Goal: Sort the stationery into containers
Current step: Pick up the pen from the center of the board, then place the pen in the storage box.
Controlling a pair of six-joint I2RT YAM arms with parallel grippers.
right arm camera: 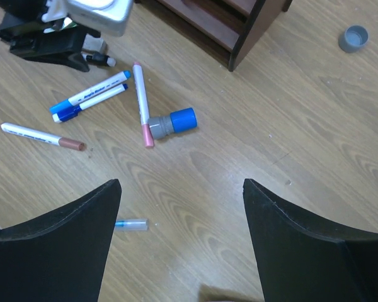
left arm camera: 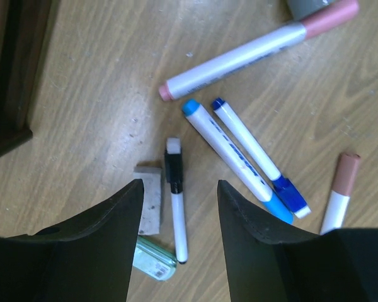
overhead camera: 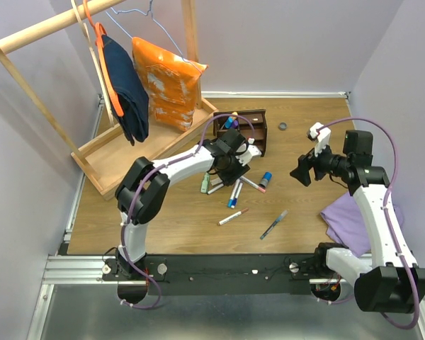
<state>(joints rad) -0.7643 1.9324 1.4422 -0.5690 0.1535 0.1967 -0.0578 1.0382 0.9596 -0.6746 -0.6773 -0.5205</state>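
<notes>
With left tool [left arm camera: 179, 185] half open, empty, hovers over slim white pen [left arm camera: 178, 233] lying lengthwise between its fingers [left arm camera: 101, 239]. Holds right tool [right arm camera: 181, 184] wide, farther off.

Lilac walls [overhead camera: 283, 42], wood tbl [overhead camera: 304, 205]

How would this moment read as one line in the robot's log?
left gripper: open over black-and-white pen | right gripper: open, empty | markers: loose on table | organizer: near left gripper
</notes>
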